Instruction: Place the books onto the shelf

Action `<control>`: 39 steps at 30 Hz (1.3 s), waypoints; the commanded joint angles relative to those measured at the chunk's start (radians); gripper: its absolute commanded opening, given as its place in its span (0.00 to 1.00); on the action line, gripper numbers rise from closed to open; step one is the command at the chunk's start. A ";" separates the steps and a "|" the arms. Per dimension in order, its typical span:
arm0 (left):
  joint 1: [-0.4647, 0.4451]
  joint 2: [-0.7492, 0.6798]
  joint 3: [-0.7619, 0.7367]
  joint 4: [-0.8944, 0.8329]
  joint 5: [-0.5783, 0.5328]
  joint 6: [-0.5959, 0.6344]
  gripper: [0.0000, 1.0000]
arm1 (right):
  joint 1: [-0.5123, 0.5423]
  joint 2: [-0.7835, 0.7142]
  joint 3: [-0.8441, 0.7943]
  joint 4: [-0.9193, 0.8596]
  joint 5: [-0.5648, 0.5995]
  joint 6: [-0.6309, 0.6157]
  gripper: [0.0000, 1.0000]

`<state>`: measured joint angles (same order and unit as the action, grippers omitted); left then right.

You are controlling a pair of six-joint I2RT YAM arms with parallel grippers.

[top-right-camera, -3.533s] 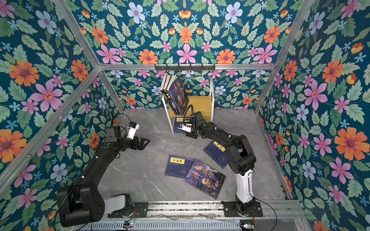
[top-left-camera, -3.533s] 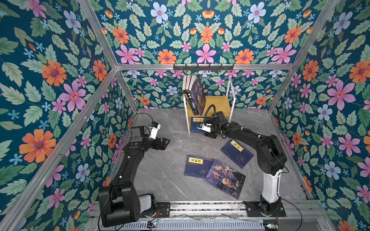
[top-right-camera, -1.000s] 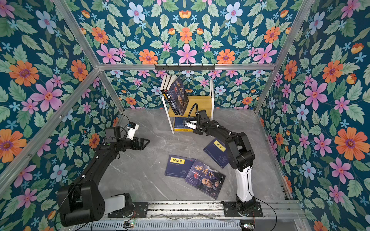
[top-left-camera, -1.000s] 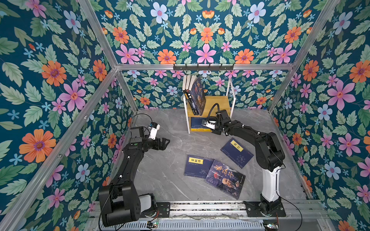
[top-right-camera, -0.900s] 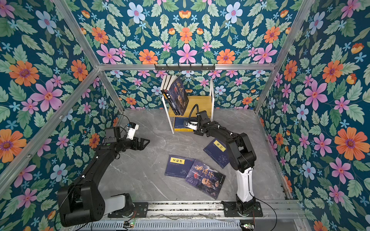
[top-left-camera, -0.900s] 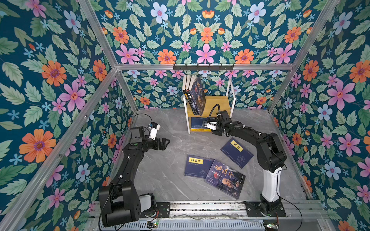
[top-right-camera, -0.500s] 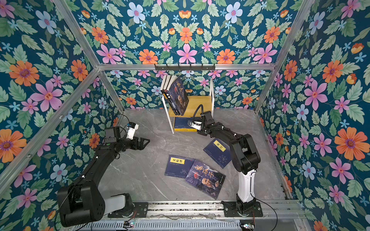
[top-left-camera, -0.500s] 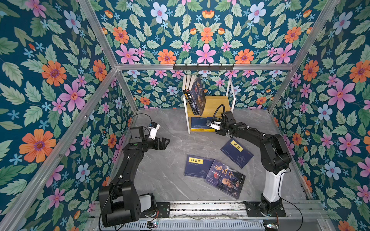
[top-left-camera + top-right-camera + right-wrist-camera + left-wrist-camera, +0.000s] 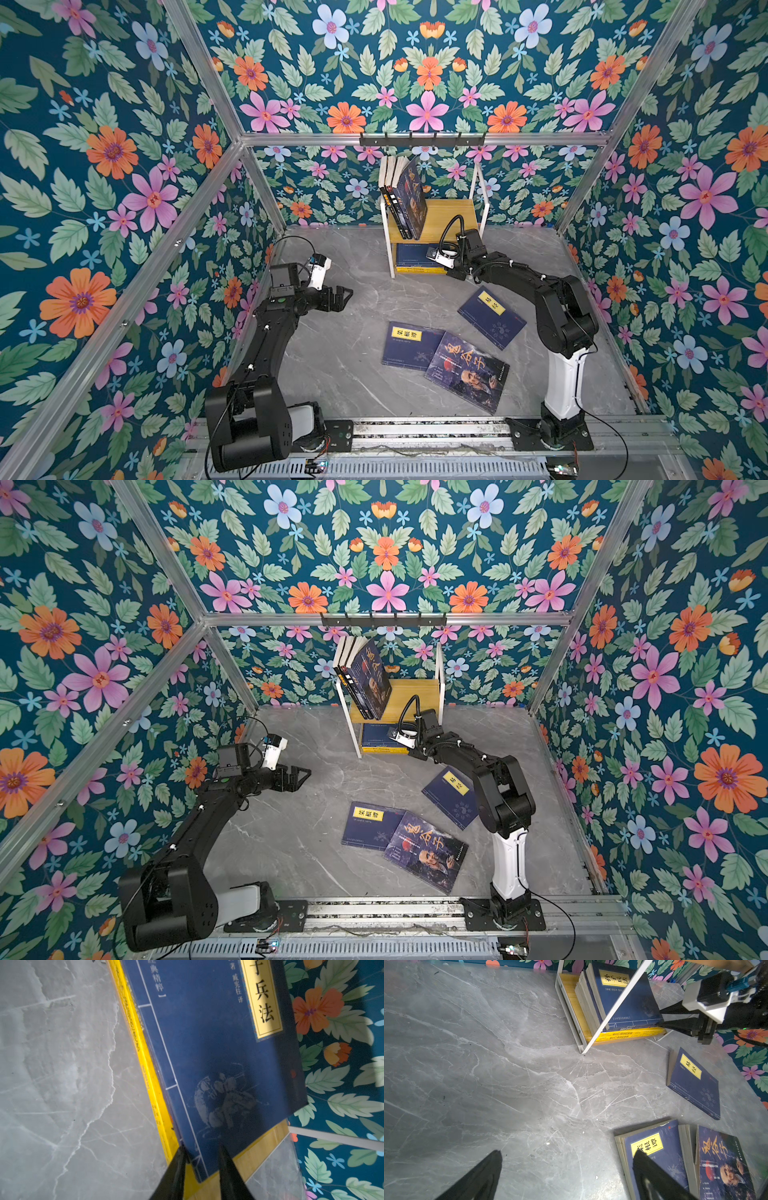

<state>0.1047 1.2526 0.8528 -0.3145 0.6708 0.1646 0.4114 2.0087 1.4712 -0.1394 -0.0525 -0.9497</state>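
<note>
1. One navy paperback (image 9: 207,1043) with a yellow title label: flat on the lower board of the small two-tier shelf (image 9: 451,216) of light wood and white metal, atop bright yellow paperbacks (image 9: 629,1034)
2. Several dark paperbacks (image 9: 405,199): upper board, standing tilted
3. The right gripper (image 9: 202,1151): black fingers narrowly parted astride the navy paperback's near corner; whether they pinch it cannot be told
4. On the grey marbled tabletop (image 9: 340,353): a lone navy book (image 9: 492,318); a second navy book (image 9: 411,345) touching a dark portrait-cover book (image 9: 467,372)
5. The left gripper (image 9: 347,293): spread wide, empty, well apart from all books
</note>
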 commanded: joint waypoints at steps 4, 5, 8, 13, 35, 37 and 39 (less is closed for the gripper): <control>-0.002 -0.016 0.001 0.008 0.063 -0.002 1.00 | 0.031 -0.106 -0.035 -0.054 -0.008 0.098 0.42; -0.005 -0.019 0.002 0.006 0.088 -0.006 1.00 | 0.040 -0.131 -0.050 -0.076 -0.009 0.121 0.45; -0.032 -0.019 -0.008 0.011 0.122 -0.005 1.00 | 0.057 -0.218 -0.117 -0.109 -0.004 0.217 0.52; -0.103 -0.022 -0.016 0.012 0.165 -0.027 1.00 | 0.083 -0.395 -0.226 -0.161 0.018 0.474 0.60; -0.556 0.084 -0.059 0.148 0.141 -0.311 0.97 | 0.162 -1.131 -0.799 -0.325 0.137 1.590 0.90; -0.585 0.106 -0.055 0.145 0.128 -0.318 0.98 | 0.162 -1.188 -0.833 -0.358 0.130 1.652 0.91; -0.605 0.128 -0.059 0.165 0.120 -0.355 0.98 | 0.162 -1.226 -0.852 -0.410 0.124 1.714 0.91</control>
<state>-0.4839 1.3628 0.7921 -0.1837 0.8104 -0.1349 0.5728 0.8177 0.6361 -0.4664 0.0654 0.6018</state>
